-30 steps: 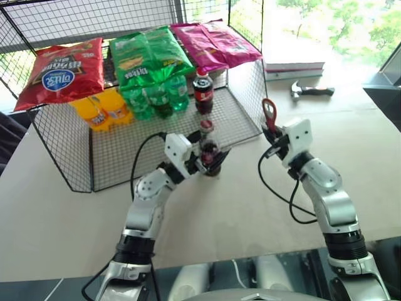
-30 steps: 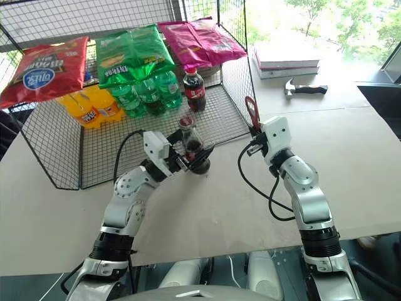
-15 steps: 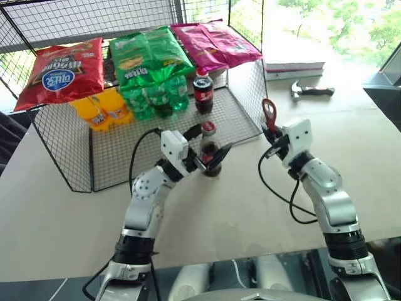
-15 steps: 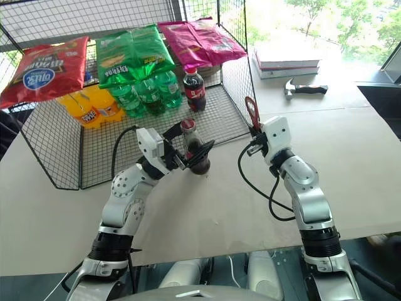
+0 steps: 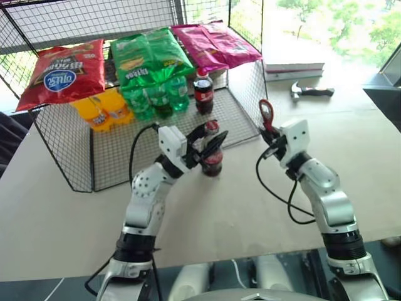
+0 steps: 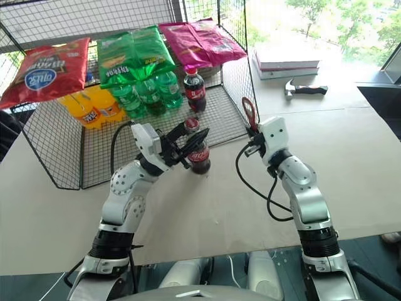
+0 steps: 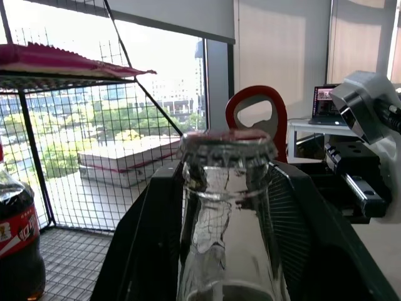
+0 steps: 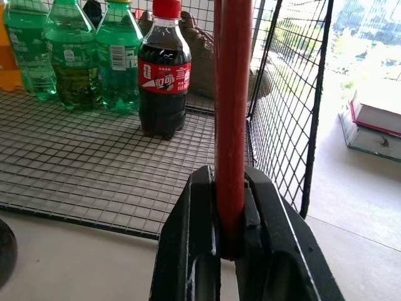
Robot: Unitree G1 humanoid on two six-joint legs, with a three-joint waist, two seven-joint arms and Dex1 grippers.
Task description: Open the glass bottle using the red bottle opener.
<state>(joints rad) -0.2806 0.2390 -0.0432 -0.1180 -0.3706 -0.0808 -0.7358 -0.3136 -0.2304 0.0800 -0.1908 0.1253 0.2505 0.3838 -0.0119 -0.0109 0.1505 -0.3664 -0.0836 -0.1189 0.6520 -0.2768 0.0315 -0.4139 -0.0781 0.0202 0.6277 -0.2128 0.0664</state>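
Where a second ago the left gripper [image 5: 208, 142] stood wide around the lower body of the glass bottle [image 5: 212, 149], now higher and drawn in about the neck, fingers [image 7: 141, 251] flanking the glass just under the cap; firm grip or not, cannot tell. Bottle upright on the table [image 5: 250, 207], just outside the wire rack [image 5: 241, 94]. Right gripper [image 5: 270, 132] clamped on the handle of the red bottle opener [image 5: 267, 113], ring end up, near the cap but apart. Probably steadied now for bringing the opener across.
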